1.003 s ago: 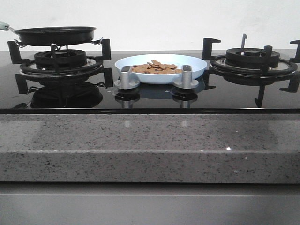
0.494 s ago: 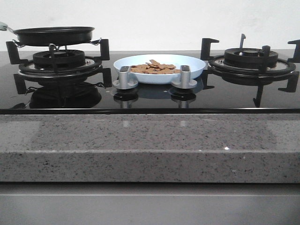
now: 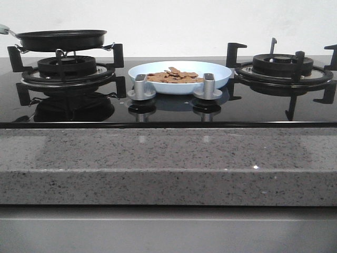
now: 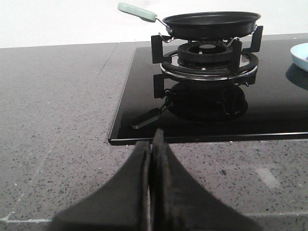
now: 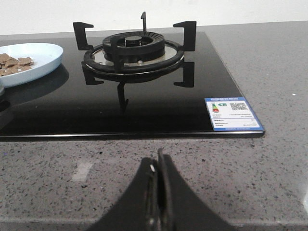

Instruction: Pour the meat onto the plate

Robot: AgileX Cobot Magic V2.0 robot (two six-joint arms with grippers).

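The pale blue plate (image 3: pixel 180 75) stands mid-hob behind the two knobs, with the meat (image 3: pixel 175 76), a heap of thin orange-brown slices, lying in it. Its rim also shows in the left wrist view as the plate (image 4: pixel 301 55), and in the right wrist view as the plate (image 5: pixel 36 60) with meat (image 5: pixel 12 64) on it. My left gripper (image 4: pixel 150 143) is shut and empty over the grey counter in front of the left burner. Over the counter before the right burner, my right gripper (image 5: pixel 158 161) is likewise shut on nothing. Neither gripper appears in the front view.
A black frying pan (image 3: pixel 60 39) with a pale green handle (image 4: pixel 137 11) sits on the left burner (image 3: pixel 66 67). The right burner (image 3: pixel 281 66) carries nothing. Two silver knobs (image 3: pixel 141 87) stand before the plate. A label (image 5: pixel 232 114) is stuck at the glass hob's near right corner.
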